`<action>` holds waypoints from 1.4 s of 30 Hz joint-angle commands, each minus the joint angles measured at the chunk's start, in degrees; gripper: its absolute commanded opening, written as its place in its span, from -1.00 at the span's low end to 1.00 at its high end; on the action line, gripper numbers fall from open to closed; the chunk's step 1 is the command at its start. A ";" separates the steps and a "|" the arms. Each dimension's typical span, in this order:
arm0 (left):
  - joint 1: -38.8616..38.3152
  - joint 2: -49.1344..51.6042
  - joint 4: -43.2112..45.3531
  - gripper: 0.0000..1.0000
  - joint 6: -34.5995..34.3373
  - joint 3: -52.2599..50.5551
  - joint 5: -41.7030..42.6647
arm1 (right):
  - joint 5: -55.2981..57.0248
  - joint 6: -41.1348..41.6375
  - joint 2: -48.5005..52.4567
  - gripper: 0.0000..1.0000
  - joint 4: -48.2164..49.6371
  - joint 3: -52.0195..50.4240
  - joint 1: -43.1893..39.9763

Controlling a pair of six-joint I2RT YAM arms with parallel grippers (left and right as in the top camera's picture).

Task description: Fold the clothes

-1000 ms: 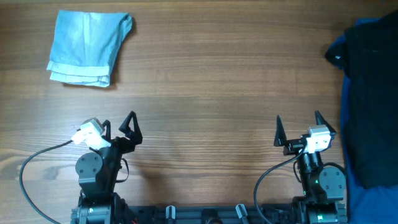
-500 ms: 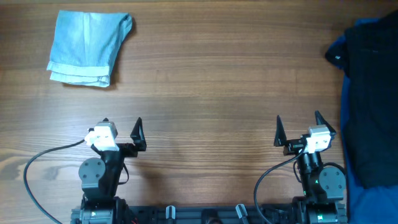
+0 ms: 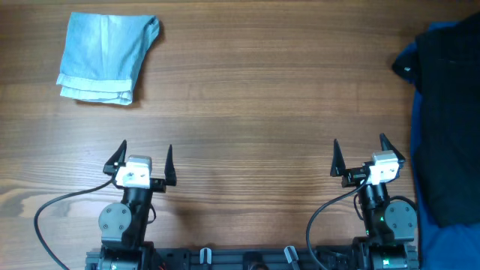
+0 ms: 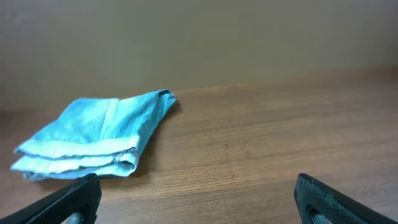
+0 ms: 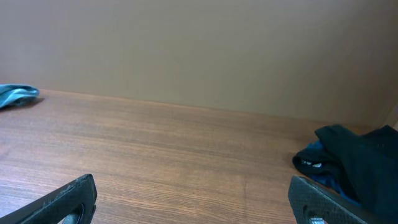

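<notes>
wood-grain table (image 3: pixel 262 97) fills the overhead view, with a plain beige wall behind it in both wrist views. the light blue jeans (image 3: pixel 105 56) lie folded into a compact bundle at the far left corner of the table, well apart from both arms. its long axis runs roughly from the near side to the far side, tilted a little; the stacked, layered edges face the robot, and a bunched corner points to the far right. waistband and pockets cannot be made out. the right wrist view catches only a sliver of the bundle at its left edge.

a heap of dark blue and black garments (image 3: pixel 450 112) sits at the right side, cut off by the frame. the left hand (image 3: pixel 144 150) and right hand (image 3: pixel 360 144) hover at the near edge, both spread wide and holding nothing.
</notes>
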 commanded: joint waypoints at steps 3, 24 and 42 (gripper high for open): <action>-0.33 -0.66 0.83 0.99 -12.46 -0.44 -7.65 | 0.96 0.83 -0.39 0.99 0.15 -0.09 -0.28; -0.31 -0.61 0.81 1.00 -13.90 -0.44 -7.34 | 0.96 0.81 -0.39 0.99 0.15 -0.09 -0.28; -0.31 -0.61 0.81 1.00 -13.92 -0.44 -7.34 | 0.96 0.81 -0.39 1.00 0.15 -0.09 -0.28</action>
